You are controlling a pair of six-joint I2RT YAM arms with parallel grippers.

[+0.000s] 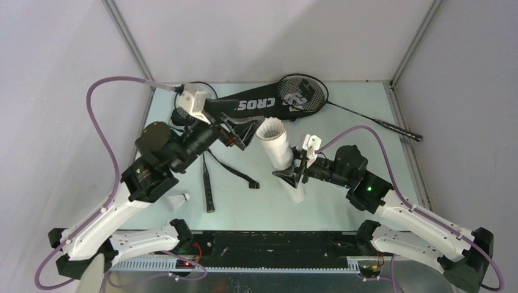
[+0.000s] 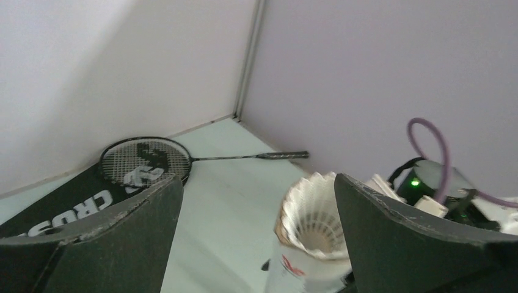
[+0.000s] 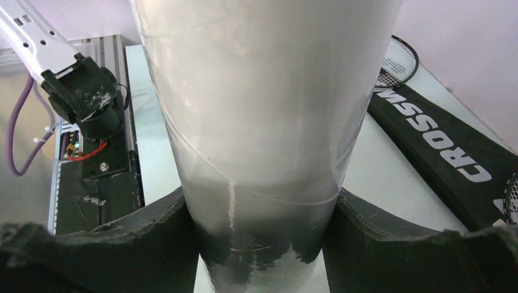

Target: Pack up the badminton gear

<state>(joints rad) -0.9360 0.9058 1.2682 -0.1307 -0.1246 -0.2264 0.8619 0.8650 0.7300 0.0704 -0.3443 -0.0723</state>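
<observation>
Between grey walls point(image 1: 275, 36) — a pale table point(image 1: 244, 207) bears the bag point(image 1: 250, 105).

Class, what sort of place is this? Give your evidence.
Likely a robotics lab cell: left arm and right arm bolted to a table, plain walls boxing it in, a racket and tube as props.

2 rackets point(image 1: 302, 93) point(image 1: 208, 192), 2 shuttles point(image 1: 181, 199) point(image 1: 270, 129) — 1 tube point(image 1: 282, 155), 1 bag point(image 1: 256, 105)

Free table point(image 1: 244, 207) between strap point(image 1: 232, 169) and tube point(image 1: 275, 149)
</observation>
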